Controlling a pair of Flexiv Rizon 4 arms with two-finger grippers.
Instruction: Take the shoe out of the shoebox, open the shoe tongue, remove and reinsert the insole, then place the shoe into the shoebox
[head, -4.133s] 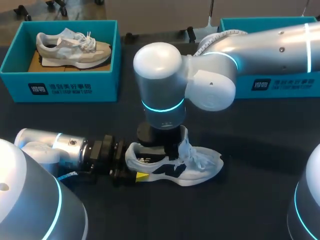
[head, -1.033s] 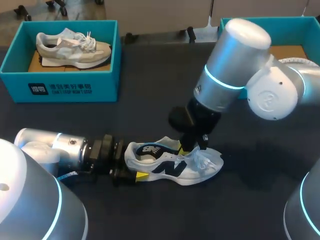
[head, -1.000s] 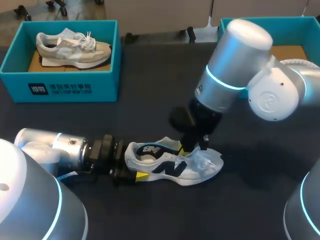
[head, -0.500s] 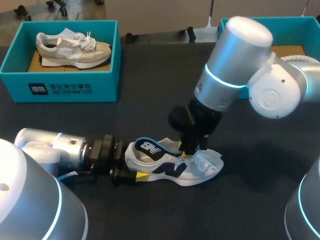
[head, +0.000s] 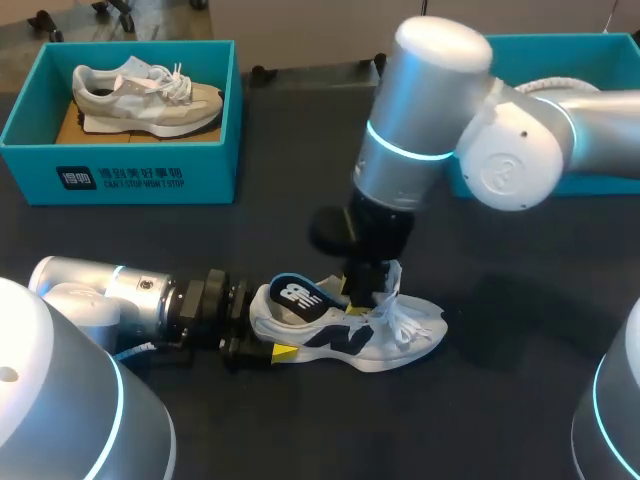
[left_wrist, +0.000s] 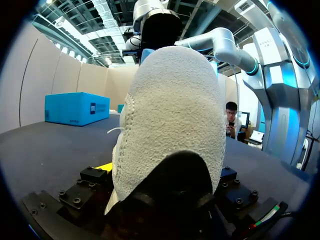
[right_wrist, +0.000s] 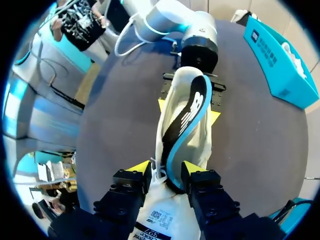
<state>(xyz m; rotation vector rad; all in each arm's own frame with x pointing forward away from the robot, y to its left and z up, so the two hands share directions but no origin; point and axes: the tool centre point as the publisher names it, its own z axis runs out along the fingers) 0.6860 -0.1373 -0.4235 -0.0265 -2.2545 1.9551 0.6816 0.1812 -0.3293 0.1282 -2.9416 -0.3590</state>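
Gripping black, blue-edged foam insole (right_wrist: 189, 111), R gripper (right_wrist: 166, 169) held it partly raised out of white-and-black mesh sneaker (head: 405, 338). L gripper (head: 270, 330) clamped sneaker's heel on dark table (head: 500, 410).

- The shoe (head: 385, 340) is lying upright on its sole on the dark table, around the middle, with its toe pointing right. It is a white sneaker with dark side markings, and its heel is sitting clamped in the left gripper (right_wrist: 189, 107).
- The tongue (head: 388, 278) is standing pulled up, with the white laces (head: 408, 320) hanging loose over the forefoot.
- The insole (head: 298, 297), black with a blue rim and a white logo, is arching up out of the shoe, its front end sitting between the right gripper's (right_wrist: 166, 167) fingers.
- One teal shoebox (head: 130, 170) is sitting open at the far left, holding a grey-beige sneaker (head: 145, 95).
- Another teal shoebox (head: 560, 45) is standing at the far right, largely hidden.
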